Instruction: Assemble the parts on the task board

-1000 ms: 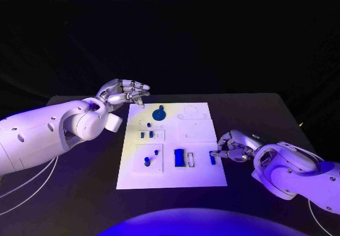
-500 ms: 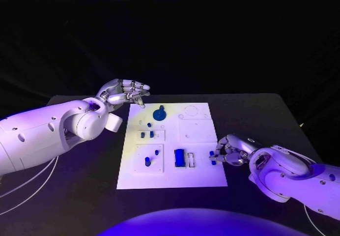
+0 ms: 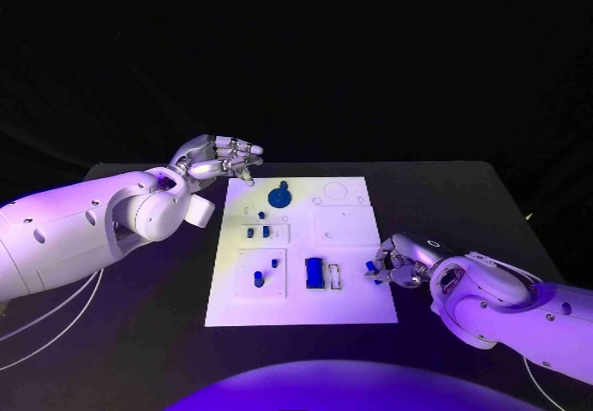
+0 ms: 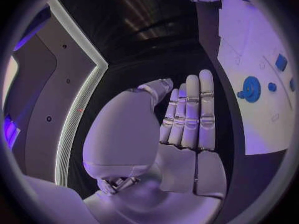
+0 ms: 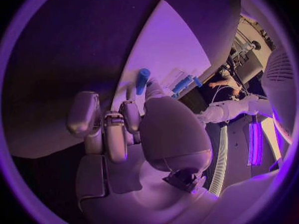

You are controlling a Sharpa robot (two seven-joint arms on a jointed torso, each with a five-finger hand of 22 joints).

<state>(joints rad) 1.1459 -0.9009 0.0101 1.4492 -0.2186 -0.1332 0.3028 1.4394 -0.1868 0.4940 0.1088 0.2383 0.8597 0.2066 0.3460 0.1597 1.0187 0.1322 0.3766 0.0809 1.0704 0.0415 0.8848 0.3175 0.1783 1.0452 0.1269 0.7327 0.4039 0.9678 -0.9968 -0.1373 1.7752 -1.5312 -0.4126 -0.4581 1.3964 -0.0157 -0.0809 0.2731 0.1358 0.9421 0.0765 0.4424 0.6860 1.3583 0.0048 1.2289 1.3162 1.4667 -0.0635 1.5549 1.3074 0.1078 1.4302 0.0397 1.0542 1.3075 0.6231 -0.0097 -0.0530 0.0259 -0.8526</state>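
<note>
A white task board (image 3: 352, 304) lies mid black table (image 3: 470, 197), dark backdrop behind.

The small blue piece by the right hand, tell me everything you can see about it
The small blue piece is a short, smooth cylinder with a rounded end, plastic by its look. It sits at the right edge of the white task board, about level with the blue block beside the slot. The right hand pinches it between its fingertips; the right wrist view shows it sticking out past the fingers over the board. Whether it touches the board is unclear.
</note>
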